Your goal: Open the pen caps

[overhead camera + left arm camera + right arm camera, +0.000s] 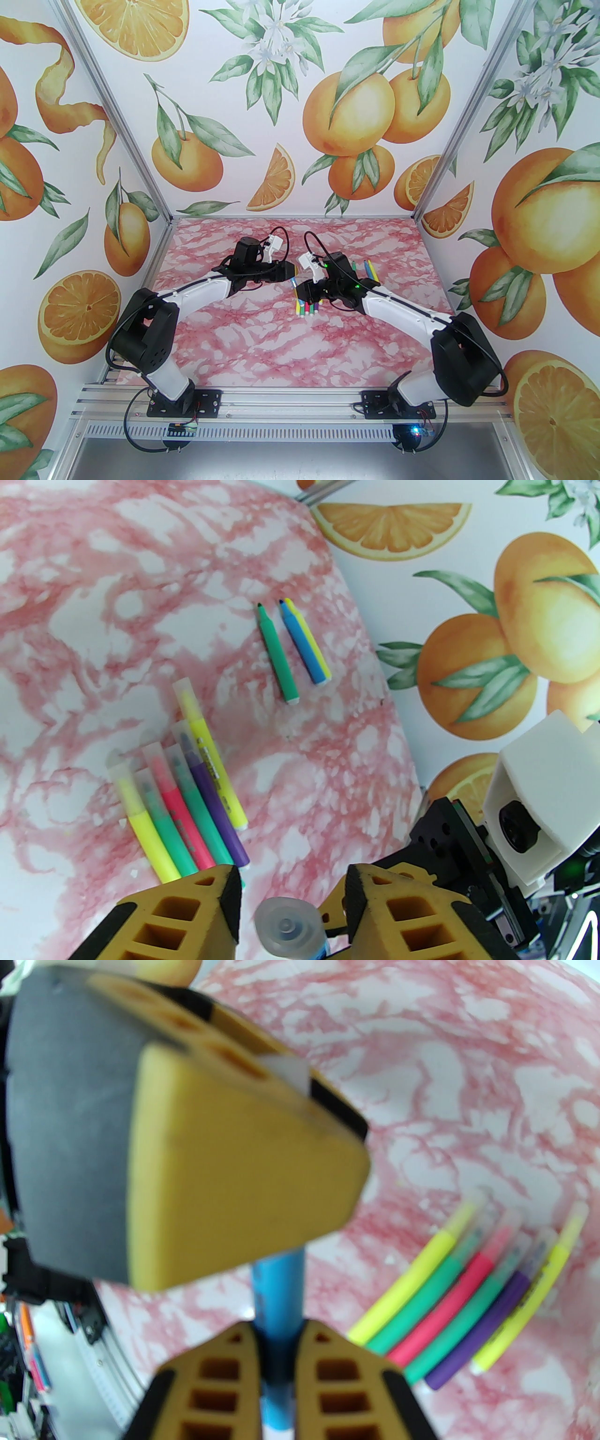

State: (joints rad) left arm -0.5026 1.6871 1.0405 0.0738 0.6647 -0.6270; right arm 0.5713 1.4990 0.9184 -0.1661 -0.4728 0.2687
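Note:
My right gripper (279, 1335) is shut on the body of a blue pen (279, 1288) and holds it upright above the table. The pen's pale translucent cap (288, 927) points at the left wrist camera. It sits between the fingers (229, 902) of my left gripper (293, 892), which is open with a narrow gap on each side of the cap. In the top view both grippers, left (293, 275) and right (308, 293), meet at mid-table. Just below them lies a row of several capped pens (187, 803), (468, 1297), (307, 308), with their caps (159, 761) on.
A green pen (278, 656), a blue one (302, 644) and a yellow one (315, 648) lie uncapped further right (368, 269), near the right wall. The pink marbled table (262, 347) has free room in front and to the left. Patterned walls enclose three sides.

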